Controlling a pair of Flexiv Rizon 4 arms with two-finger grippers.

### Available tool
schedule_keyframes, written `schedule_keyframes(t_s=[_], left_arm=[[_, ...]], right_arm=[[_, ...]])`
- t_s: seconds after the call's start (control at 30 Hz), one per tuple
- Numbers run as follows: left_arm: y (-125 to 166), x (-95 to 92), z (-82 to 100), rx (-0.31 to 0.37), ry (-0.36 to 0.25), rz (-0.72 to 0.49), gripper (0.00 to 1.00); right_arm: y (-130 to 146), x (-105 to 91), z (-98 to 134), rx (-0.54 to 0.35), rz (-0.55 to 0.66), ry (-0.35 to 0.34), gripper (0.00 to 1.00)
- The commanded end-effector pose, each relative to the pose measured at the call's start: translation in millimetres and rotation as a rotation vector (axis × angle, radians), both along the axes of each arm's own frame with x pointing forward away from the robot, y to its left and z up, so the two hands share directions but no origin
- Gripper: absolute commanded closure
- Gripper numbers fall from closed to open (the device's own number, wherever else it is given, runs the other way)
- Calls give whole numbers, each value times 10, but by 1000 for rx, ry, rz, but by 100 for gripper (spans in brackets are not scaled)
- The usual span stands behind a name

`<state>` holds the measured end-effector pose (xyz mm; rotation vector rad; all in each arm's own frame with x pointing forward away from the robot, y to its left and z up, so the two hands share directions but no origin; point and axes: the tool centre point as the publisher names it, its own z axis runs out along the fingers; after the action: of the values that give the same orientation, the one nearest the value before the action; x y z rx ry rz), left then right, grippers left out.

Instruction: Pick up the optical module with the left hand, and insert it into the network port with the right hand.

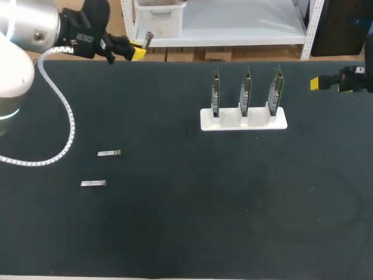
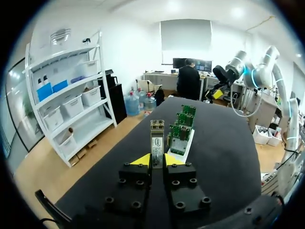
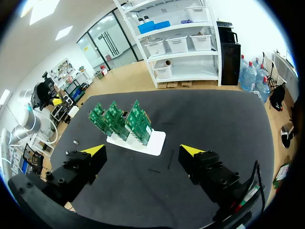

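Over the worktop's [image 1: 204, 204] far left corner, the left gripper [image 2: 154, 160] pinches the optical module [image 2: 157, 143], so pickup is done. Handover and insertion remain: the right gripper [image 3: 143, 151] hangs, fingers spread, at the far right edge, near the circuit boards [image 1: 245, 90] in their white stand [image 1: 243, 121].

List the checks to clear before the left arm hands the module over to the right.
1. Optical module clamped in left gripper: ok, both fingers grip it and it sticks out ahead of the tips.
2. Right gripper open to receive: ok.
3. Right gripper close to the module: not ok, they are far apart across the table.
4. Boards standing in white holder: ok, three upright.
5. Network port facing and free: cannot tell.
6. Spare modules out of the way: ok, probably.
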<state>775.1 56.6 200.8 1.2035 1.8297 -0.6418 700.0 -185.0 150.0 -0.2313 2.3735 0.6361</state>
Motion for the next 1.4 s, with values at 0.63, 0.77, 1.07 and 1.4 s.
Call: schedule_keyframes(t_s=[0.63,0.77,1.07,1.4], left_arm=[[-681,-135,200,-334,-35,-191,100],[-858,-176,201,-348,-39,-229,100],[-1135,-174,173,-390,-19,-304,100],[-1404,-157,87,-415,49,-372,100]], right_arm=[[0,0,0,0,0,0,0],[0,0,0,0,0,0,0],[0,0,0,0,0,0,0],[0,0,0,0,0,0,0]])
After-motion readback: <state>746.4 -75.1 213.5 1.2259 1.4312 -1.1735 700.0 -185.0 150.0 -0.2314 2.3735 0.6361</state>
